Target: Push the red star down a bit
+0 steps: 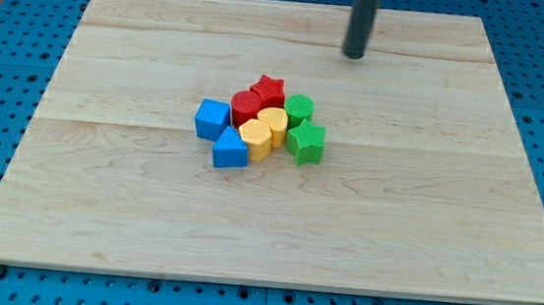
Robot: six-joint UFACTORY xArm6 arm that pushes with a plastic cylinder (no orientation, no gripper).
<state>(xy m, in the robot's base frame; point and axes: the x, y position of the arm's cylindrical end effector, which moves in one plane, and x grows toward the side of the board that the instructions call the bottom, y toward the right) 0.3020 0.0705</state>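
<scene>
The red star [269,89] sits at the top of a tight cluster of blocks near the middle of the wooden board [424,225], well apart from my tip [355,55], which stands above it toward the view's top and to the right. The rod comes straight down from the view's top edge, upright, its end touching no block; it has no jaws to open or close. Just left of and below the star is a red block [245,107]; a green round block [299,107] lies just to its right, a green star [306,141] below that. Two yellow blocks [263,130] fill the centre, a blue cube [212,119] and blue triangle [230,149] at the left.
</scene>
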